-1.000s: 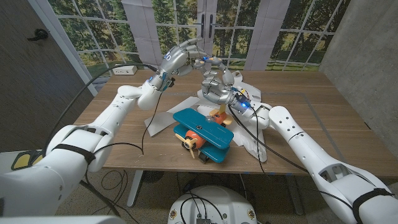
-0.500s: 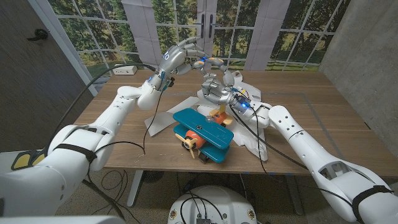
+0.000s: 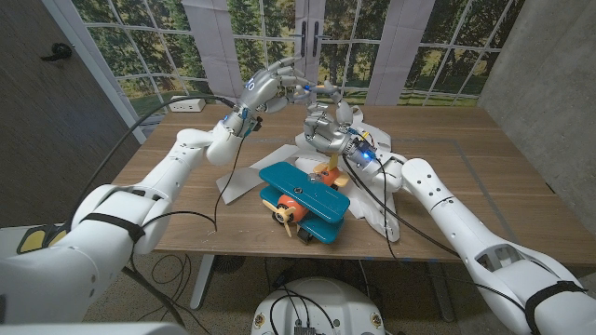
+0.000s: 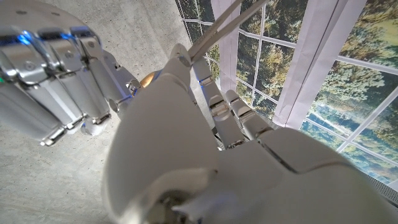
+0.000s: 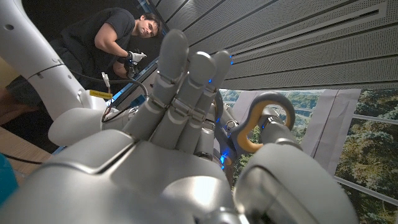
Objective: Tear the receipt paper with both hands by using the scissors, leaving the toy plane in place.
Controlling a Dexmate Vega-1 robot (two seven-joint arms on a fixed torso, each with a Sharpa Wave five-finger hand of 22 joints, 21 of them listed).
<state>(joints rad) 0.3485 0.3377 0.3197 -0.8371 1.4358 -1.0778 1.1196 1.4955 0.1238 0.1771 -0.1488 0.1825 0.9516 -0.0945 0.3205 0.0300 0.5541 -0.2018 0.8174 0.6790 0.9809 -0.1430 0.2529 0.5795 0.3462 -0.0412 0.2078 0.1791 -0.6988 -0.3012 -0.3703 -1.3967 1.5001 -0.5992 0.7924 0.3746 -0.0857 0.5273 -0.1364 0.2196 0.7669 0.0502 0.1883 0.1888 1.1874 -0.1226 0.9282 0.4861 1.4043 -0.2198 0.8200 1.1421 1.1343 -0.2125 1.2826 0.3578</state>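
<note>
Scissors (image 5: pixel 266 121): orange-handled, gripped in right hand (image 3: pixel 323 127), fingers curled, raised above desk (image 3: pixel 484 177) centre-far. Left hand (image 3: pixel 267 87): raised just beside; fingers' state unclear. Receipt paper (image 3: pixel 372 140): flat on desk under hands. Toy plane (image 3: pixel 304 199): teal, near-centre.

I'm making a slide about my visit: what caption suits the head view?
Both hands, left hand and right hand, raised together above the white paper, with the teal toy plane on the wooden table.

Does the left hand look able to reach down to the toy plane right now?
Probably yes. The left hand is raised above the table's far side, and the toy plane sits uncovered near the front edge with nothing between them, though the hand's fingers look busy near the scissors.
</note>
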